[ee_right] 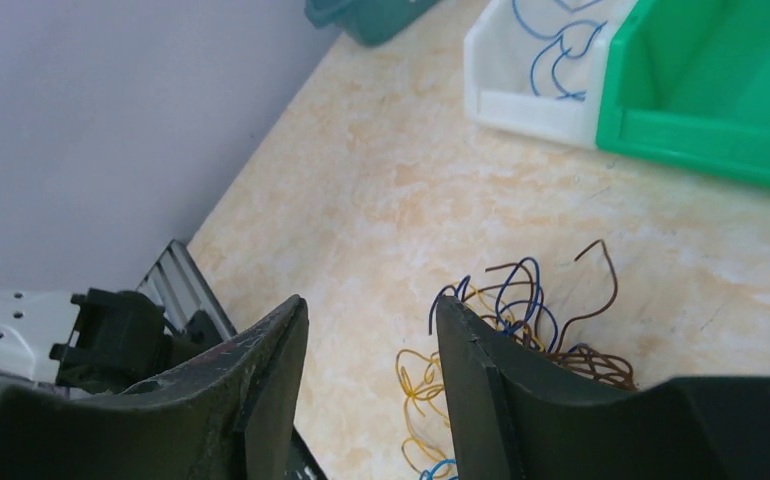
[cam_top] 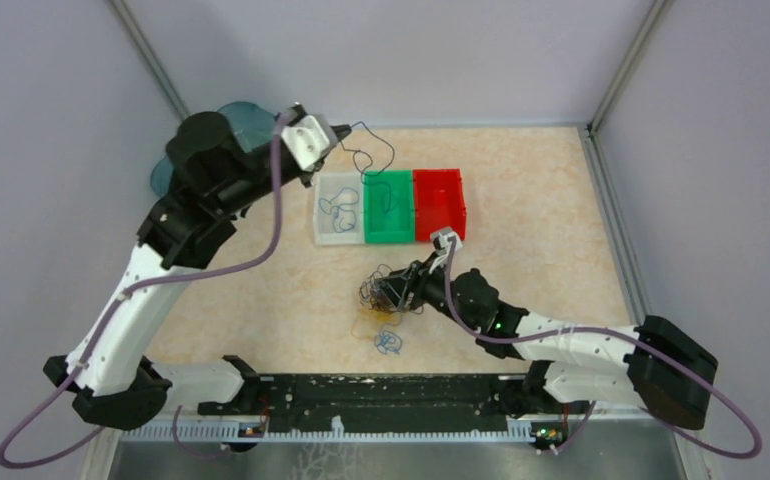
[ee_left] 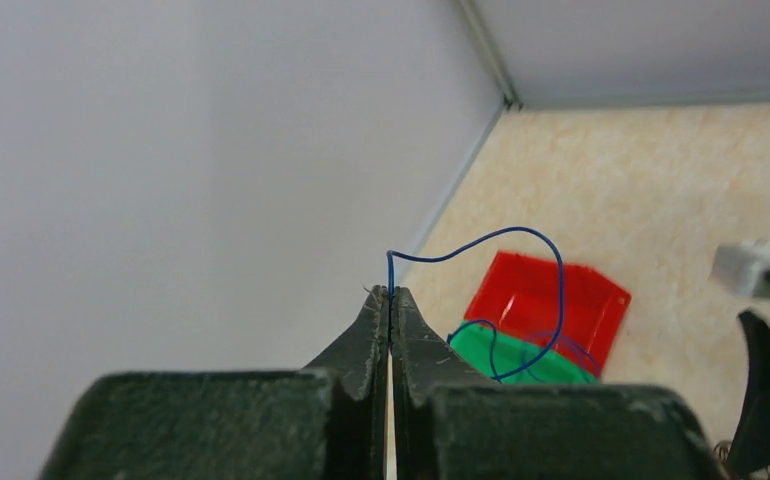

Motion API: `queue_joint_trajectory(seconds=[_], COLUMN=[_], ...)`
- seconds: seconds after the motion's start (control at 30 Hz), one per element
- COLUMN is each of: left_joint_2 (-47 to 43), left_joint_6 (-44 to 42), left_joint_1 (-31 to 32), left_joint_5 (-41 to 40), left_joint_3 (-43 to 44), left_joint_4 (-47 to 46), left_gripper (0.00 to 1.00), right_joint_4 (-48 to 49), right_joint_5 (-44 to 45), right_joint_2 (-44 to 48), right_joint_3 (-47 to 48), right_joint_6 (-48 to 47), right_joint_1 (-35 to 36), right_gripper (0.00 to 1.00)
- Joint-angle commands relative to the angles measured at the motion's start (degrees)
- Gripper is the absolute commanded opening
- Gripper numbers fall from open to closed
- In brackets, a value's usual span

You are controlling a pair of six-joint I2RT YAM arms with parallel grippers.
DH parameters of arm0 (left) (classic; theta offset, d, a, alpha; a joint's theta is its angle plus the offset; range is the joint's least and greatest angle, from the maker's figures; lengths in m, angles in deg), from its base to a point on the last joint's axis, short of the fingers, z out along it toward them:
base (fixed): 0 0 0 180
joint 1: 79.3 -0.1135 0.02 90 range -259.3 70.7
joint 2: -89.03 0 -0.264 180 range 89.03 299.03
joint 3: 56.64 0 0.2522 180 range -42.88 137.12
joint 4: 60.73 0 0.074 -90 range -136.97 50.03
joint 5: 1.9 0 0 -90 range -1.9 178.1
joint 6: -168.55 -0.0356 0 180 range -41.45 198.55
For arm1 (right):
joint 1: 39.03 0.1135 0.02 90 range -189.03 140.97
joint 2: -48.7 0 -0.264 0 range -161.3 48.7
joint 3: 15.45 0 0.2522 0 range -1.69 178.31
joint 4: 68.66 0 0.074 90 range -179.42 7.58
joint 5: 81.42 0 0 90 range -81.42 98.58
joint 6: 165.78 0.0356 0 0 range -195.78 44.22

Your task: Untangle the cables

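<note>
Cables: one blue strand [ee_left: 521, 232] pinched at its very tip in left gripper [ee_left: 391, 295], jaws pressed together, held high at the back of the table, free loop hanging toward green bin [ee_left: 551, 370] and red bin [ee_left: 521, 295]. Minimal bite on thin wire, so likely to slip out on a fast swing, or to snag a bin wall and land in the wrong compartment. Right gripper [ee_right: 371, 320] low over the table, jaws apart, nothing visible between them, tangle [ee_right: 531, 310] of blue, yellow and brown strands just beside its right finger. Main risk there: closing on several strands at once and lifting the whole clump, or nudging it sideways with a finger and tightening the knot. Loose yellow strand [ee_right: 416, 385] near the tangle, easy to catch and drag along. More blue strands [ee_right: 561, 50] already in white bin [ee_right: 521, 100]; springy and curly, so liable to hook onto anything passing low over that rim.
</note>
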Motion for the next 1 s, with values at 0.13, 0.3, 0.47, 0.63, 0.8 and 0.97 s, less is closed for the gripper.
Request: queue_joint_trajectory(seconds=[0.13, 0.3, 0.47, 0.63, 0.8, 0.97], left_joint_2=[3.62, 6.2, 8.76, 11.33, 14.05, 16.38], left_joint_6=[-3.51, -2.7, -2.9, -3.2, -3.24, -3.38], left_joint_1=[-9.22, -13.99, -16.84, -19.45, -21.0, -21.16], left_joint_5=[-5.6, -3.99, -3.38, -2.62, -2.4, -2.11], left_joint_3=[-10.79, -14.13, -18.84, -22.63, -23.75, -25.79], left_joint_4=[-3.17, -7.04, -10.67, -14.99, -18.22, -21.42], left_gripper=[0.0, 0.0, 0.0, 0.0, 0.0, 0.0], right_joint_4=[-7.7, -11.27, -11.97, -12.55, -13.07, -13.21], right_joint_5=[13.88, 18.79, 20.07, 19.99, 20.15, 20.49], right_joint_2=[10.5, 13.67, 15.03, 15.03, 15.36, 15.99], right_joint_3=[0.82, 0.1, -0.42, -0.3, -0.53, -0.76], right_joint_6=[-1.97, -2.15, -2.17, -2.15, -2.17, -2.3], right_joint_1=[0.47, 0.5, 0.48, 0.45, 0.48, 0.5], right_gripper=[0.56, 0.57, 0.57, 0.57, 0.57, 0.57])
